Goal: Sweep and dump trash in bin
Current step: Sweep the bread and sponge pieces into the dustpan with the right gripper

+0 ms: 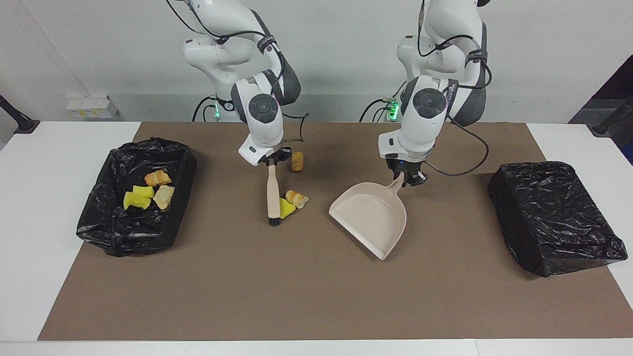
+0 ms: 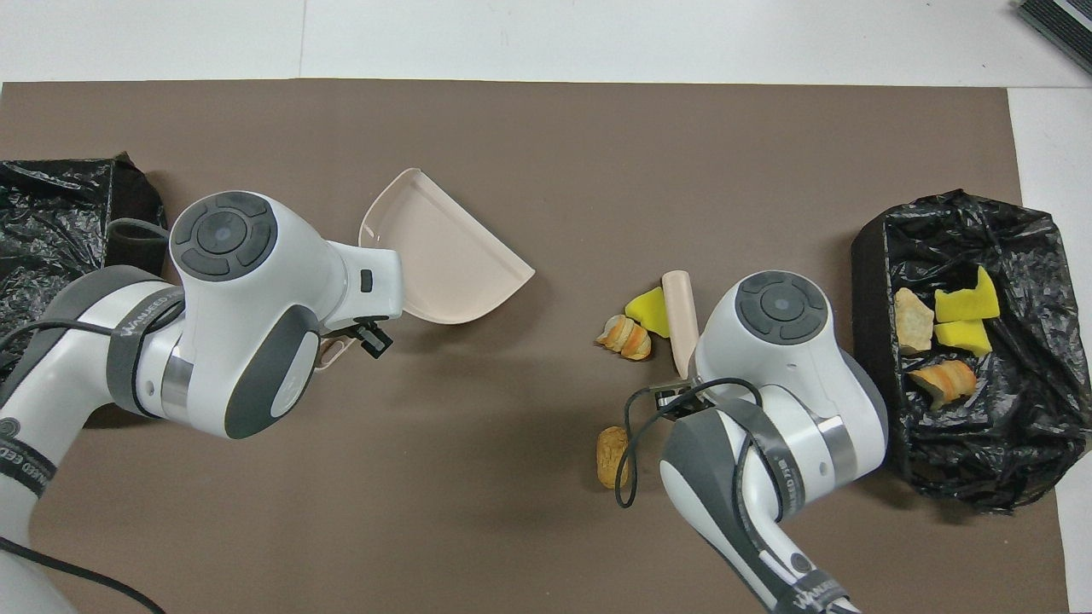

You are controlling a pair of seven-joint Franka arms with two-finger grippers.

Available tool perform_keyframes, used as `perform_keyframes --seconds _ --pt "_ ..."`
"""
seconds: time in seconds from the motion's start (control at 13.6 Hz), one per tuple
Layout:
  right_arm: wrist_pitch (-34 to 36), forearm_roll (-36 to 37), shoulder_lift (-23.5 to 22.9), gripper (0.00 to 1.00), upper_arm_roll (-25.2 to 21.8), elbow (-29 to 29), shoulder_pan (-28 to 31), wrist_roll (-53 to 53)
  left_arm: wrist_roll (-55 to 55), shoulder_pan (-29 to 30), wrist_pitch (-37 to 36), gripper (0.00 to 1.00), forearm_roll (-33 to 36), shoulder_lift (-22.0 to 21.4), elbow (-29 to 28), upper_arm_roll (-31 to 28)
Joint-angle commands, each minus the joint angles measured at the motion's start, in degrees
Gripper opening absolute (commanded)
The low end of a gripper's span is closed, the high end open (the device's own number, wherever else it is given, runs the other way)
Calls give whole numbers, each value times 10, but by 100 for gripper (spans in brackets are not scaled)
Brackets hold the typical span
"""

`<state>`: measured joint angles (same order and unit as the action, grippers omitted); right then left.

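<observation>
My right gripper [image 1: 271, 163] is shut on the top of the brush [image 1: 271, 190] [image 2: 680, 320]. The brush slants away from the robots with its bristles on the mat against a yellow sponge wedge [image 1: 287, 208] [image 2: 644, 305]. A striped bread piece [image 1: 296, 199] [image 2: 625, 337] touches the wedge. A tan chunk [image 1: 297, 161] [image 2: 611, 456] lies nearer to the robots. My left gripper [image 1: 406, 179] is shut on the handle of the beige dustpan [image 1: 371, 217] [image 2: 439, 256], whose mouth is turned slantwise toward this trash. More trash [image 1: 143, 194] lies in the black-lined bin [image 1: 99, 222] [image 2: 870, 256] at the right arm's end.
A second black-bagged bin [image 1: 554, 217] [image 2: 51, 213] stands at the left arm's end of the brown mat [image 1: 296, 296]. In the overhead view the left gripper's fingertip shows beside its wrist.
</observation>
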<state>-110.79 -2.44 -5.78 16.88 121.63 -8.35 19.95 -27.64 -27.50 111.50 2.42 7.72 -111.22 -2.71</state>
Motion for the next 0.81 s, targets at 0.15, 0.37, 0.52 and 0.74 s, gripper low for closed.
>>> perform_keyframes --seconds 0.15,0.37,0.52,0.74 --pt "-36 -99 -3 0 4 2 -16 6 -145 -5 -42 0 56 -12 -13 -4" --pt "-37 -117 -3 0 4 2 -18 7 -234 -11 -52 0 79 -17 -15 -4" --pt "-39 -152 -3 0 3 2 -25 9 -240 -19 -49 0 110 -44 -57 -3" --pt "-39 -154 0 0 3 8 -27 14 -240 -26 -20 0 119 -61 -92 -3"
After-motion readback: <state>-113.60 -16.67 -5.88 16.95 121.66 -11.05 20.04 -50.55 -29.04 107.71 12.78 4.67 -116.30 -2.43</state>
